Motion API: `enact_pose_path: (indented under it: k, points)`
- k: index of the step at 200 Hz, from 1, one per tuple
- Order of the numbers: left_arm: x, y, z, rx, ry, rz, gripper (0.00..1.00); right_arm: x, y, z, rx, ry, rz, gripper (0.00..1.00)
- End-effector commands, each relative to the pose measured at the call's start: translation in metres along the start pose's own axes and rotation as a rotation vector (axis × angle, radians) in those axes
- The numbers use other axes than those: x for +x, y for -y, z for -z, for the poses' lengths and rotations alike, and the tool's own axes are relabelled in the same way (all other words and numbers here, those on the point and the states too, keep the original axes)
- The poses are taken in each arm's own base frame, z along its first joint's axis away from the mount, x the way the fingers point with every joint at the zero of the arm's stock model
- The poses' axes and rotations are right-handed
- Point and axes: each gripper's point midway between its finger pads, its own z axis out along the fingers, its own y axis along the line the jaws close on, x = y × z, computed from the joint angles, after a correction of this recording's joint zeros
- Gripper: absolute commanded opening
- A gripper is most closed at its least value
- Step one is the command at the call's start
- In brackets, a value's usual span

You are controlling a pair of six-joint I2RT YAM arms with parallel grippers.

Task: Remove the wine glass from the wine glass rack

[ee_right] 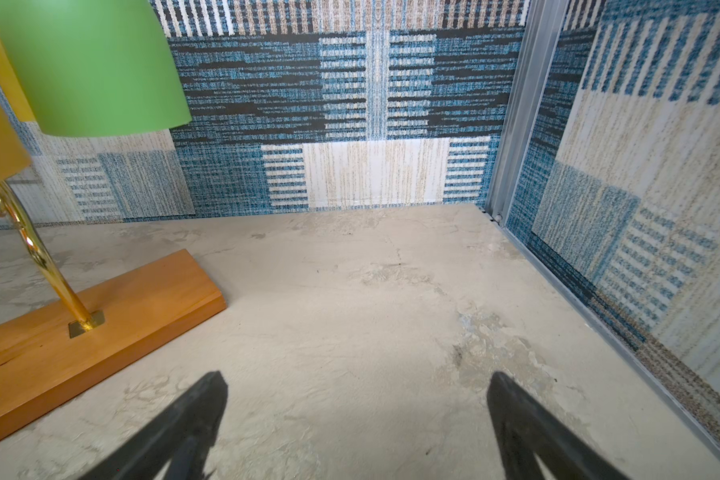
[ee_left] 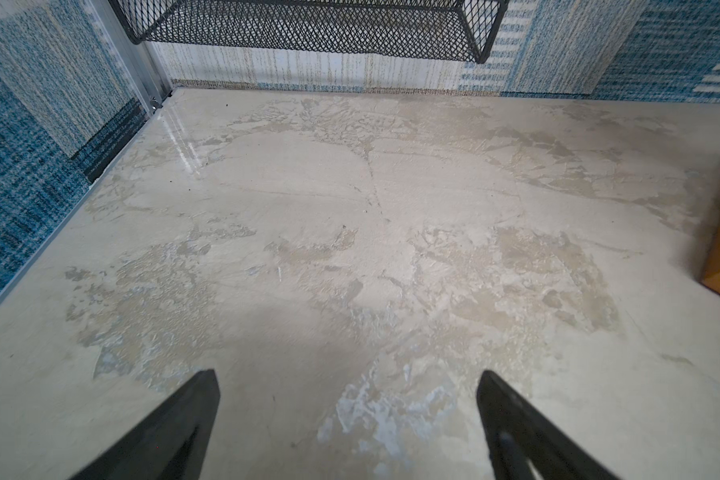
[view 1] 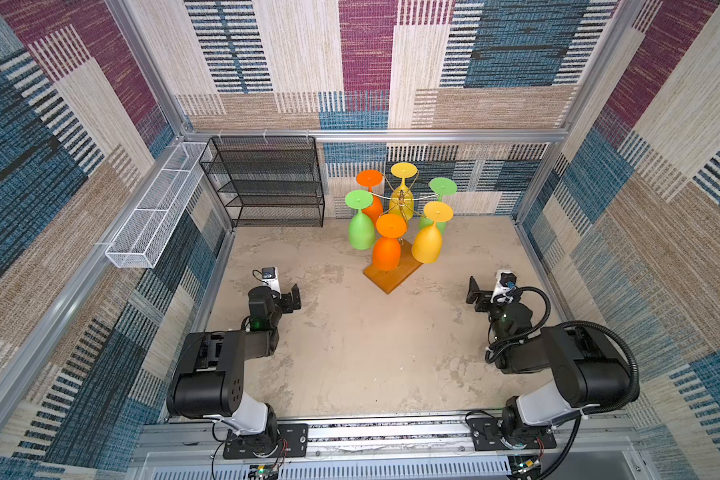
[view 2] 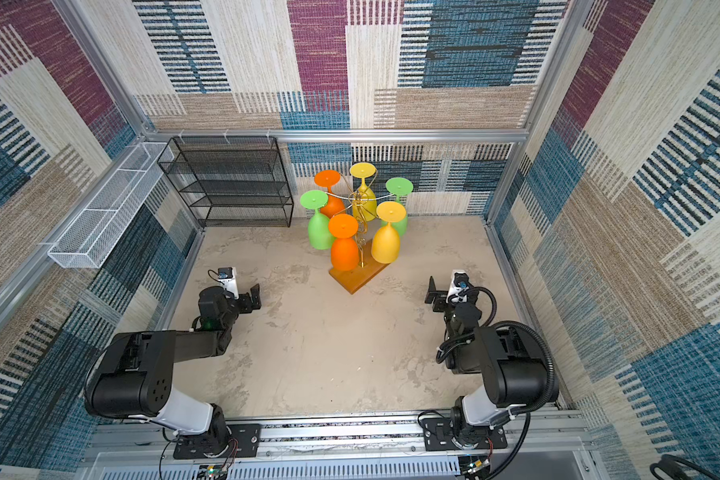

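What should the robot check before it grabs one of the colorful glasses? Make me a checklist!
1. Left tool open, holding nothing: ok.
2. Right tool open, holding nothing: ok.
3. Nearest orange wine glass hangs upside down on the wine glass rack: ok.
4. Rack's wooden base sits flat on the table: ok.
5. Only bare table lies between both tools and the rack: ok.
6. How tightly the rack's gold hook holds that glass's foot: cannot tell.
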Motion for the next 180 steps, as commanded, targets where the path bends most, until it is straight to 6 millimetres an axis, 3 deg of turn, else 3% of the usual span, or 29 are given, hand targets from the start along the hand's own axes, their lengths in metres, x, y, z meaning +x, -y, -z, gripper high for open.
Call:
enact_pose_path:
  k: [1,180]
  points:
    - [-0.0046,-0.0015,-0.0002,-0.009,0.016,-0.023,0.99,-0.0063,-0.0014,0.0005,-0.006,0.024,0.005,1.0]
    - [-0.0056,-0.0016,0.0036,-0.013,0.027,-0.025,1.0,-0.0083,0.0027,0.0029,0.018,0.036,0.0,1.0]
